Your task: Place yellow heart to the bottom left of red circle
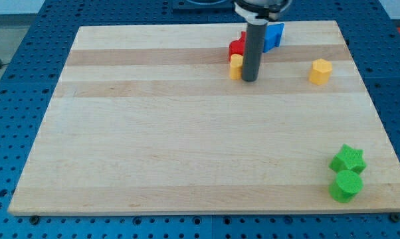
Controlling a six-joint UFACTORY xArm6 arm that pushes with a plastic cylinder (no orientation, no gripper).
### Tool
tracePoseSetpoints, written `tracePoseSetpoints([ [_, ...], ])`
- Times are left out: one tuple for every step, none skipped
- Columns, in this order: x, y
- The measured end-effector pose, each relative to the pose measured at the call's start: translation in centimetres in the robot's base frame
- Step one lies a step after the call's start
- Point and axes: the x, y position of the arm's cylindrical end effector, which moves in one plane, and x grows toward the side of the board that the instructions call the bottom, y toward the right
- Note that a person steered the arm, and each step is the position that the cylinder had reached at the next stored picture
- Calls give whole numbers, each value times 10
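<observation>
The yellow heart (236,66) lies near the view's top centre, partly hidden behind the rod. The red circle (236,48) sits just above it, touching or nearly touching, also partly hidden. My tip (249,80) rests on the board right beside the yellow heart, on its right side. The rod rises from there and covers the right parts of both blocks.
A blue block (274,36) lies at the top, right of the rod. A yellow hexagon block (321,71) sits at the upper right. A green star (348,160) and a green circle (346,186) sit at the bottom right near the wooden board's (187,153) edge.
</observation>
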Motion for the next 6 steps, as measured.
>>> tracePoseSetpoints([
  [0,-20],
  [0,-28],
  [0,-28],
  [1,-23],
  [32,24],
  [60,85],
])
